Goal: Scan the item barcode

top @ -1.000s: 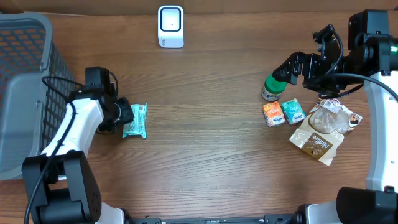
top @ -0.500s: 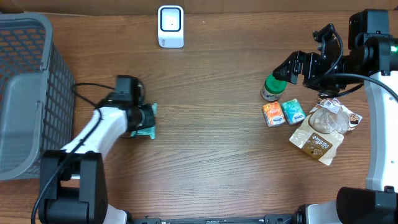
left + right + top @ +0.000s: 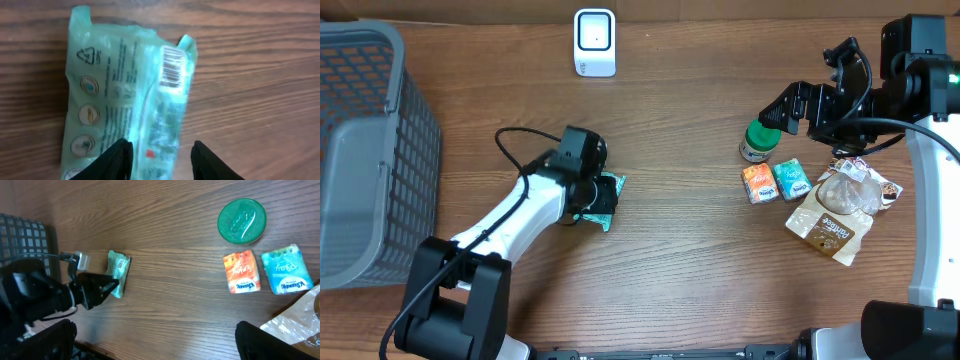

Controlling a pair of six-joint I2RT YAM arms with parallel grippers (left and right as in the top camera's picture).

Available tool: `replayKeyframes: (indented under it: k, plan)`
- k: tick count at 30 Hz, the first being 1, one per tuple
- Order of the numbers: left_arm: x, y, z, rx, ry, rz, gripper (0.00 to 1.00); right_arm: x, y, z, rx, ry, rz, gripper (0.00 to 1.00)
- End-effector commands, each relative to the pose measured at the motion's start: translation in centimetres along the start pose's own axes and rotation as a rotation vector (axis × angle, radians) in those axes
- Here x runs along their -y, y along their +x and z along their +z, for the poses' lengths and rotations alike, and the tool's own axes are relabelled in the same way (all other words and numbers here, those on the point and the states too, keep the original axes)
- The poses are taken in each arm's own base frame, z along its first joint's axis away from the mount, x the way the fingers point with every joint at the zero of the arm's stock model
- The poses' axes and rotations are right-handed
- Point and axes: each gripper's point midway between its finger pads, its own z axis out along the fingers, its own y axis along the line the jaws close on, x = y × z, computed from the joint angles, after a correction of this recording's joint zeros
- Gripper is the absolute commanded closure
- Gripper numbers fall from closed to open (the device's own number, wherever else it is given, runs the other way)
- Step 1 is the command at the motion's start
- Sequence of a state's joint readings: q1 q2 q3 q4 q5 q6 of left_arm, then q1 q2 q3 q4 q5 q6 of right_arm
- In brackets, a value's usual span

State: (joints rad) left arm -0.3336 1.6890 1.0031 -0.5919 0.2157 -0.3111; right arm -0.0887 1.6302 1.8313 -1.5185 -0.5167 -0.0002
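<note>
Pale green plastic packet (image 3: 125,90), table left-centre: barcode (image 3: 171,70) and recycling triangle facing up, small print unreadable. Left gripper (image 3: 162,160) part open over its end, arm stretched low. Right gripper (image 3: 155,335) raised, fingers wide apart.

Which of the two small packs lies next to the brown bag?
The teal pack; the orange pack lies beyond it, farther from the brown bag.

The green packet (image 3: 125,100) has a striped barcode (image 3: 171,67) and a recycling triangle (image 3: 91,54). The words on the orange pack (image 3: 241,272) and blue pack (image 3: 286,270) are partly readable.
</note>
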Motion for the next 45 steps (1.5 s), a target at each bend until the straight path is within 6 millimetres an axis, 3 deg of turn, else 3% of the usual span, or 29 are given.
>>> replayKeyframes:
  k: [1,4,7,10,16,23,32,37,41,45]
  plan:
    - [0.7,-3.3,-3.1,0.041,-0.005,-0.004,0.63,-0.4,-0.5,-0.2,0.015,0.000,-0.023,0.00]
    - [-0.9,-3.0,-5.3,-0.005,-0.100,-0.150,0.74,-0.4,-0.5,-0.2,0.016,0.000,-0.023,0.00]
    - [-1.4,-1.6,-5.8,-0.060,-0.132,-0.253,0.76,-0.4,-0.5,-0.2,0.016,0.000,-0.024,0.00]
    - [-2.0,-0.3,-5.1,-0.092,-0.169,-0.246,0.72,-0.4,-0.6,-0.2,0.021,-0.001,-0.026,0.00]
    - [-5.6,1.1,-4.2,-0.084,-0.334,-0.241,0.66,-0.4,-0.6,-0.2,0.022,-0.001,-0.027,0.00]
    - [-7.1,0.3,-2.9,-0.035,-0.350,-0.141,0.69,-0.4,-0.6,-0.2,0.022,-0.001,-0.027,0.00]
    - [-8.5,1.5,-1.2,-0.027,-0.380,-0.092,0.80,-0.4,-0.6,-0.2,0.022,-0.001,-0.027,0.00]
    - [-6.8,1.1,-0.5,-0.018,-0.288,-0.089,0.83,-0.4,-0.6,-0.2,0.022,-0.001,-0.027,0.00]
    - [-2.6,1.6,0.2,-0.061,-0.068,-0.079,0.84,-0.4,-0.6,-0.2,0.022,-0.001,-0.027,0.00]
    - [2.2,3.3,0.2,-0.142,0.139,-0.046,0.85,-0.4,-0.6,-0.2,0.022,-0.001,-0.027,0.00]
